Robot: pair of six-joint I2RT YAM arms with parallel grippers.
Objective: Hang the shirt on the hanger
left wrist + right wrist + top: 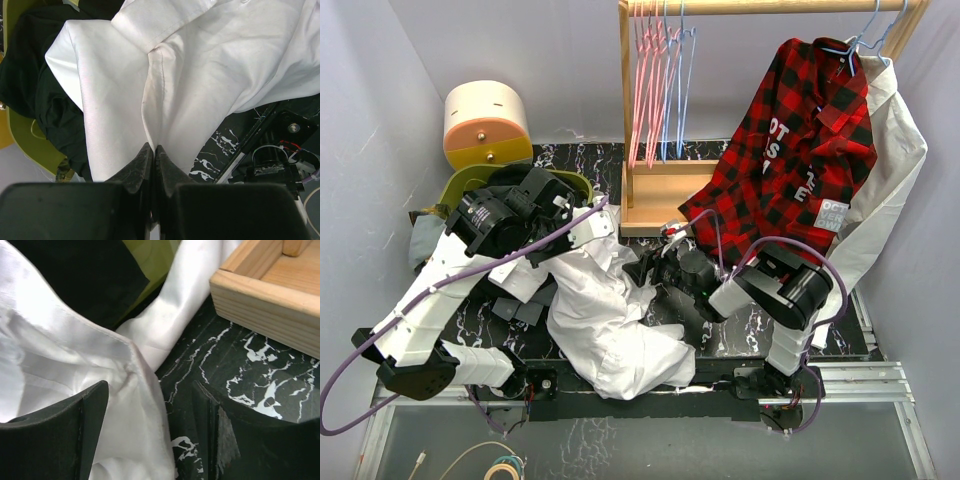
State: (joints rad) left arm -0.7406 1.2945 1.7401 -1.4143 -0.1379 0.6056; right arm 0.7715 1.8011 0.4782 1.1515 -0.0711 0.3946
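Top external, white shirt [615, 325] crumpled, fold pinched by left gripper [152, 148]

One crumpled white cotton shirt [610, 320], one hanging white garment [895, 160], one red-and-black plaid shirt [790, 140]. One pale wooden clothes rack [665, 190].

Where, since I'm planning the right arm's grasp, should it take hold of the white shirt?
Probably the seamed edge of the shirt, which stands up as a ridge between the fingers of the open right gripper. Come from the bare table side, one finger over cloth; the left gripper pinches another fold.
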